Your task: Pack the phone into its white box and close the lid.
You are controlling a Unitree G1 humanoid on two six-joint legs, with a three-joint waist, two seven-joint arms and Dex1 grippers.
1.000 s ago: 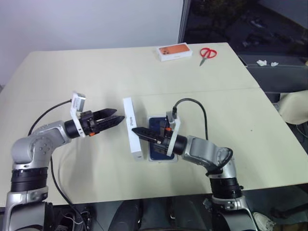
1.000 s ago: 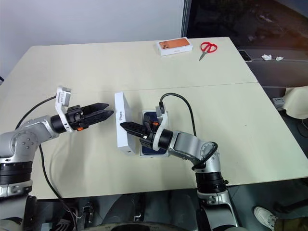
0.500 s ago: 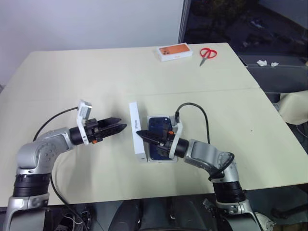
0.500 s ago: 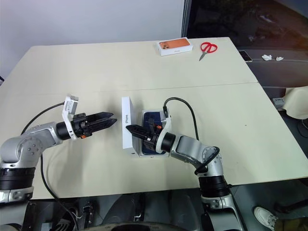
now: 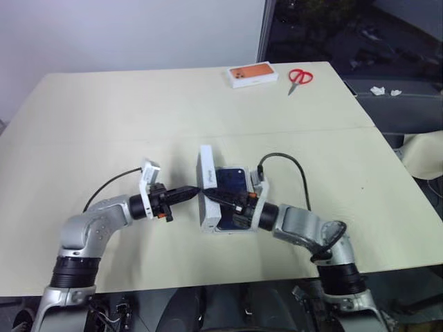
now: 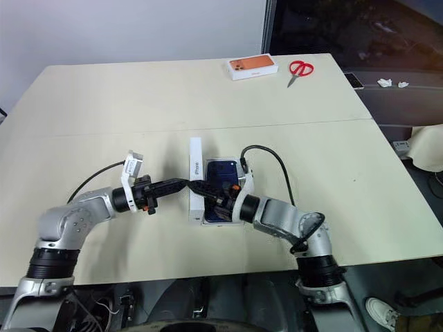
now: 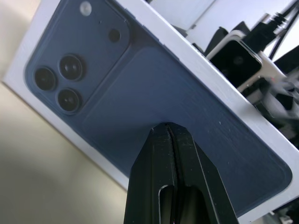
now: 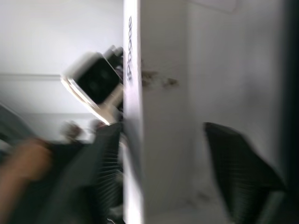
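— What's the room like from where you stand?

— A big pale beige table (image 5: 138,111) takes up most of it, really 2 tops pushed together, with a seam running across the middle. Behind it is a plain white wall (image 5: 124,31), evenly lit, no hard shadows.

— And on the right?

— A grey vertical frame (image 5: 264,31), then dark glass (image 5: 346,28), almost black. Below it there's a grey ledge (image 5: 394,104) with a couple of small white scraps (image 5: 384,90).

— Anything on the far end of the table?

— An orange-topped white box (image 5: 252,75) and red-handled scissors (image 5: 298,77) just beside it. A cream-coloured seat (image 5: 426,155) pokes in at the right edge.
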